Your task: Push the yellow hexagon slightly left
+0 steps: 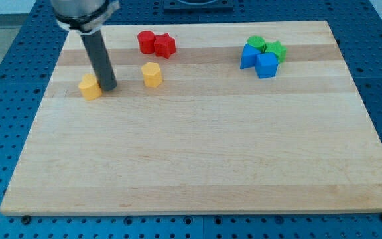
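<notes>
The yellow hexagon point(152, 74) stands on the wooden board point(197, 153) in the upper left part of the view. A second yellow block point(89, 87), whose shape I cannot make out for sure, lies further to the view's left. My tip point(109, 88) rests on the board right beside that second yellow block, on its right side, touching or nearly touching it. The tip is well to the left of the yellow hexagon, with a gap between them.
A red cylinder point(145, 42) and a red star point(164, 46) sit together above the hexagon. At the view's upper right, two blue blocks point(258, 61) and two green blocks point(266, 47) cluster together. The board's edges border a blue perforated table point(5, 79).
</notes>
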Tool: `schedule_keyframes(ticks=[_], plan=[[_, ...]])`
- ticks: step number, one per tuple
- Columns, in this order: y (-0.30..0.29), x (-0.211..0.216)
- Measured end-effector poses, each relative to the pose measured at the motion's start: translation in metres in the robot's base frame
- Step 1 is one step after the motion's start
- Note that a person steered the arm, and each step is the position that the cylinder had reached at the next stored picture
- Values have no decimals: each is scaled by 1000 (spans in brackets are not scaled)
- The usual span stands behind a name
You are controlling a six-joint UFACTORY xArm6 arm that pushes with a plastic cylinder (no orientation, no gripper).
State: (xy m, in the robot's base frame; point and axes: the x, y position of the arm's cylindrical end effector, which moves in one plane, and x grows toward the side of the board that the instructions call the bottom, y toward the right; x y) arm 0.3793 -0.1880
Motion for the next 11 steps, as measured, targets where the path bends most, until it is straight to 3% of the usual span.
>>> schedule_keyframes(ticks=[1, 2, 6, 7, 8, 9, 11], plan=[[-12, 0], [-13, -34], [79, -79], [120, -75], [130, -41], [109, -23], [62, -57]])
